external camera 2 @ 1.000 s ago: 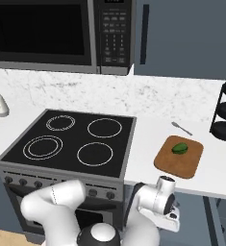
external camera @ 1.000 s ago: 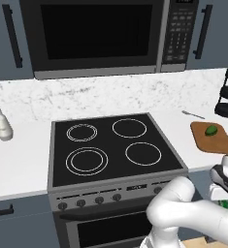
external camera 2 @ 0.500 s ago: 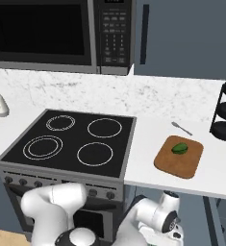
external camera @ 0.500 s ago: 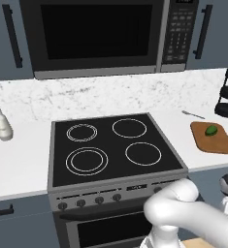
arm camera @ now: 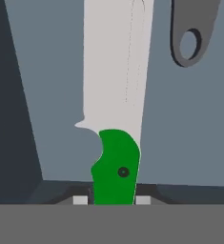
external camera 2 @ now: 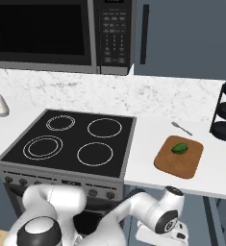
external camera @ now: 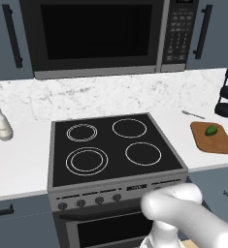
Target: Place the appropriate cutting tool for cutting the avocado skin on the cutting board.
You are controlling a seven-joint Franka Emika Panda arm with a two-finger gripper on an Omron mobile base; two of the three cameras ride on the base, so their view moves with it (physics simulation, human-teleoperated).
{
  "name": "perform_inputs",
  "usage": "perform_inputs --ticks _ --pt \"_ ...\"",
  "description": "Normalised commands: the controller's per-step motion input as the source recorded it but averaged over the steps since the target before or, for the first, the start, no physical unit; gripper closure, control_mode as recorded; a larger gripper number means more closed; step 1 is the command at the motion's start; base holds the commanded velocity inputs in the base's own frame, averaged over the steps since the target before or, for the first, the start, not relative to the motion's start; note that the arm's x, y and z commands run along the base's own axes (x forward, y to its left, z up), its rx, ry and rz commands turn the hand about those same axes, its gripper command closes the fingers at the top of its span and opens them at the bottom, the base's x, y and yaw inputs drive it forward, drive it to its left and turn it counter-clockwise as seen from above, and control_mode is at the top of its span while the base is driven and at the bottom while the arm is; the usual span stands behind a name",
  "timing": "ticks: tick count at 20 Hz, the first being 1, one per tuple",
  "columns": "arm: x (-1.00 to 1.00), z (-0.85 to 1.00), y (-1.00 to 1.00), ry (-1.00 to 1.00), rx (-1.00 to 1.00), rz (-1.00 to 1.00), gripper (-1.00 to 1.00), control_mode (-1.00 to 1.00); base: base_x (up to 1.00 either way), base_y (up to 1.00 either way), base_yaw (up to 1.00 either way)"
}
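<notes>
The cutting board [external camera 2: 179, 157] is seen on the white counter [external camera 2: 148, 139] to the right of the black stovetop [external camera 2: 73, 141], and the avocado [external camera 2: 180, 148] rests on its far half. In the left base view the same cutting board [external camera: 212, 137] lies near the right edge of the picture, with the avocado [external camera: 211, 130] on its far part. A small metal utensil [external camera 2: 181, 128], too small to be told as fork or spoon, lies on the counter just beyond the board, apart from it. A dark tiered stand [external camera 2: 225, 111] is placed at the far right of the counter, and a pale bottle [external camera: 3, 124] stands on the counter left of the stove. A microwave [external camera: 101, 36] is mounted above the stovetop.

The arm is bent low in front of the oven, below counter height, with the hand down at the right at the open drawer just under the counter.

In the hand view a knife [arm camera: 116, 109] with a pale blade and a green handle [arm camera: 114, 174] is seen against a grey surface, the handle nearest the gripper [arm camera: 108, 200]. The handle sits between the two finger pads [arm camera: 143, 200], which lie close against its sides; whether it is truly pinched cannot be told. The grey end of another utensil [arm camera: 191, 31], pierced by a hole, lies to the right of the blade.
</notes>
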Motion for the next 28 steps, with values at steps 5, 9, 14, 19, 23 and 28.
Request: perform_inputs --ticks 5,9,14,19,23,28 --pt "-0.13 1.0 0.0 -0.1 -0.01 0.0 1.0 -1.0 0.0 0.0 0.0" --pt "0.07 1.0 0.0 -0.11 -0.02 0.0 1.0 -1.0 0.0 0.0 0.0" --pt "0.26 1.0 0.0 -0.11 -0.04 0.0 1.0 -1.0 0.0 0.0 0.0" --pt "0.54 1.0 -0.06 -0.09 -0.03 0.0 1.0 -1.0 0.0 0.0 0.0" --pt "0.78 0.76 -0.22 -0.02 0.0 -0.01 1.0 -1.0 0.0 0.0 0.0" --pt "0.95 0.09 -0.37 0.0 0.01 -0.02 1.0 -1.0 0.0 0.0 0.0"
